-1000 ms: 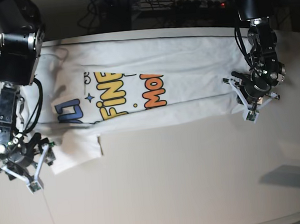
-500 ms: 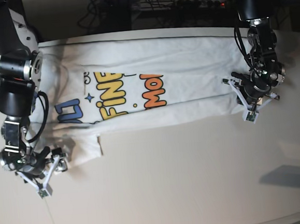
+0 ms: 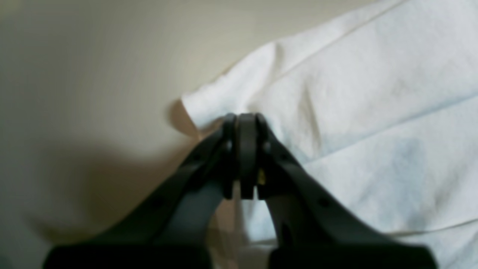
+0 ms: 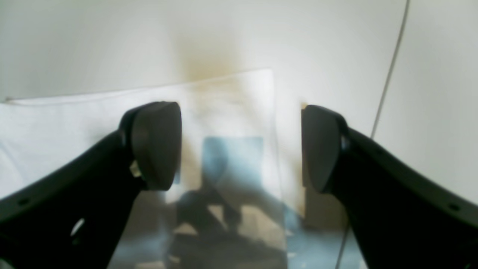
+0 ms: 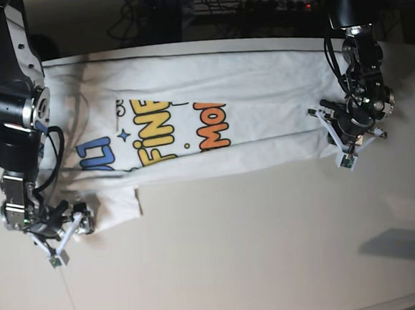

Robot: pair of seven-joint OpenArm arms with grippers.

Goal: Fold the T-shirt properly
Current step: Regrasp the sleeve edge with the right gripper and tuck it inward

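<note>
Right tool [image 5: 70,234]: at the left of the base view, near the table's front-left area, jaws spread wide and grasping nothing. In the right wrist view [image 4: 241,145] one finger [image 4: 155,144] sits over white cloth and the other over bare table, with the sleeve's edge running between them.

Sleeve [image 5: 115,209]: a short white flap sticking out from the shirt's near edge toward the front of the table, just beside the right tool.

T-shirt [image 5: 259,86]: white, short-sleeved, lying flat and stretched lengthwise across the far half of the table, from the left side almost to the right side. Its near long edge is folded over, so the print is partly cut off.

Print [image 5: 155,134]: cartoon lettering in blue, yellow and orange on the left-centre of the shirt; only parts of the words show.

Table [image 5: 258,244]: pale, smooth; the front half is bare surface. A thin dark line runs along the far edge behind the shirt.

Left tool [image 5: 343,148]: at the right of the base view, at the shirt's near right corner. In the left wrist view [image 3: 242,123] the jaws are clenched together, pinching the cloth's edge at that corner, which lifts slightly off the table.

Far right front corner: a dark object partly out of view; too little shows to name it.
</note>
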